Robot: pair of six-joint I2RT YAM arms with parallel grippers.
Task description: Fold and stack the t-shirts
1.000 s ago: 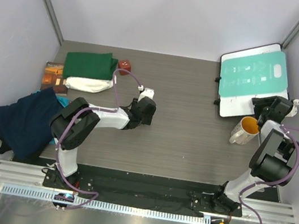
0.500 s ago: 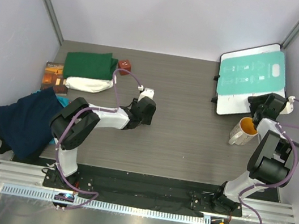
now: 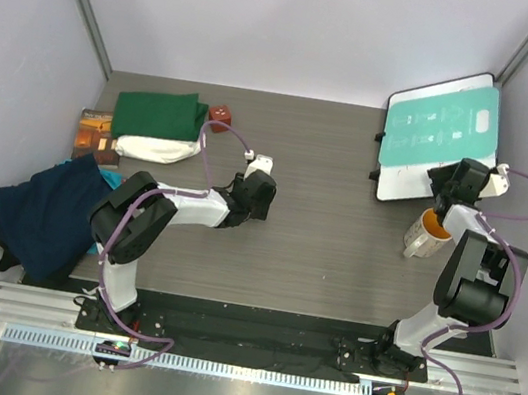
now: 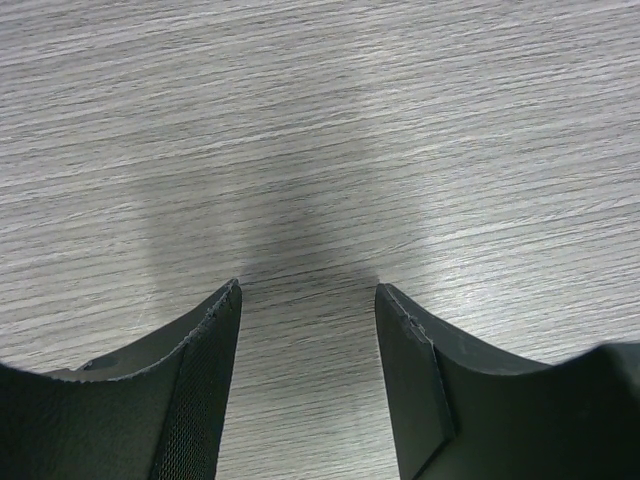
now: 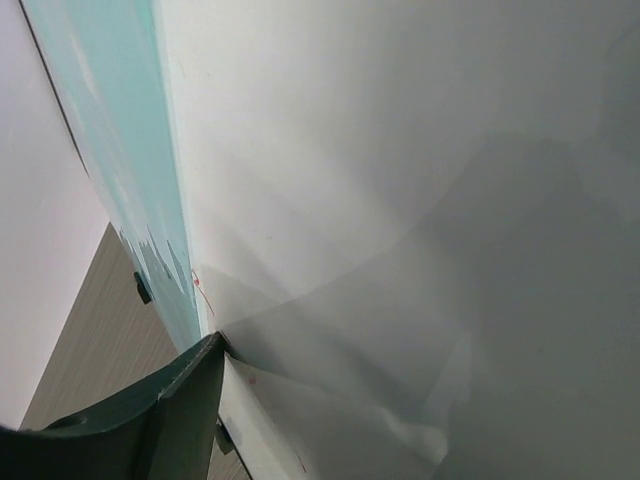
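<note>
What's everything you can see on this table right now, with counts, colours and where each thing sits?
folded dark green cloth t-shirt: one, dark green, far left corner
folded cream-white cloth t-shirt: one, cream-white, against the green one's near edge
crumpled navy blue cloth t-shirt: one, navy, left edge, unfolded
small brown book: one, brown, left of the cream shirt
small reddish-brown cube: one, right of the green shirt
flat teal-and-white board: one, far right corner
cream ceramic mug: one, orange inside, nearside of the board
dark wood-grain table: one
left hand: open, over bare table
right hand: at the board's near edge, grip unclear
</note>
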